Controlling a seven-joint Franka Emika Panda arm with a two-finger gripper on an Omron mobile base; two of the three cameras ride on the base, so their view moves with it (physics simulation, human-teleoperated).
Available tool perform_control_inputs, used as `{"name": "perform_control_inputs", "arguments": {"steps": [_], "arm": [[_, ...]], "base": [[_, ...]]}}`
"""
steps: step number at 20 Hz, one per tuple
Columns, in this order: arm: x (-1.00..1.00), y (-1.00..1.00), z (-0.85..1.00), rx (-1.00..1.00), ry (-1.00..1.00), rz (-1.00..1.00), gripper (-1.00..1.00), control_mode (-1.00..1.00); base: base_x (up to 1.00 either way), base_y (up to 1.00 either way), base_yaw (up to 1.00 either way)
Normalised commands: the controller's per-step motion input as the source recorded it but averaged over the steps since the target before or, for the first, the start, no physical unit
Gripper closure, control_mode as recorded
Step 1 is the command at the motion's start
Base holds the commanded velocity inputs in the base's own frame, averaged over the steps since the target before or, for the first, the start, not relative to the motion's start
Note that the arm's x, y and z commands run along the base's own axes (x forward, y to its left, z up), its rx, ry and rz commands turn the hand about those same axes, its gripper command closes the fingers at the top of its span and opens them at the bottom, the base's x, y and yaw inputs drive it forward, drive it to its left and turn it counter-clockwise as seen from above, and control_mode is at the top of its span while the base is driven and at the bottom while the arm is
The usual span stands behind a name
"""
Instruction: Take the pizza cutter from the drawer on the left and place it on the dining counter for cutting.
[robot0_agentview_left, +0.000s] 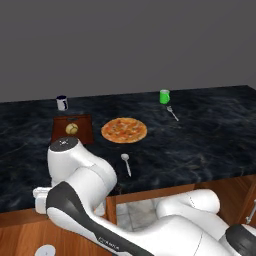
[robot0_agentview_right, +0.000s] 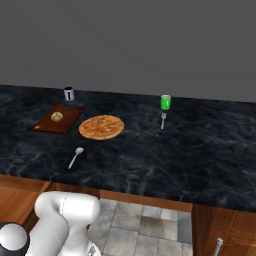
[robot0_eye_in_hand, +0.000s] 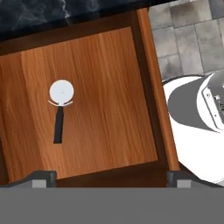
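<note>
One pizza cutter (robot0_eye_in_hand: 60, 109) lies flat on the wooden floor of the open drawer (robot0_eye_in_hand: 105, 87), towards its left side in the hand view, its white wheel nearer the counter edge and its dark handle pointing away. The gripper (robot0_eye_in_hand: 109, 178) hangs above the drawer with its fingers spread wide, holding nothing. On the dining counter (robot0_agentview_left: 200, 145) are one pizza (robot0_agentview_left: 124, 130) near the middle, one white spoon (robot0_agentview_left: 126, 163) by the front edge, one silver fork (robot0_agentview_left: 172, 113), one green cup (robot0_agentview_left: 164, 96), one white mug (robot0_agentview_left: 62, 102) at the back edge, and one cutting board (robot0_agentview_left: 85, 128) carrying one round yellowish fruit (robot0_agentview_left: 72, 129).
</note>
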Motion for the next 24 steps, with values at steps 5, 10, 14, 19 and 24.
{"name": "perform_control_inputs", "arguments": {"steps": [5, 10, 14, 19, 24], "arm": [[0.0, 0.21, -0.5, 0.0, 0.07, 0.05, -1.0, -1.0], [0.0, 0.22, -0.37, 0.0, 0.13, 0.05, -1.0, -1.0], [0.06, 0.21, -0.23, 0.0, 0.06, 0.01, -1.0, -1.0], [0.06, 0.21, -0.11, 0.0, 0.02, 0.01, -1.0, -1.0], [0.04, 0.23, -0.07, 0.0, 0.02, 0.01, -1.0, -1.0]], "base": [[0.0, 0.0, 0.0], [0.0, 0.0, 0.0], [0.0, 0.0, 0.0], [0.0, 0.0, 0.0], [0.0, 0.0, 0.0]]}}
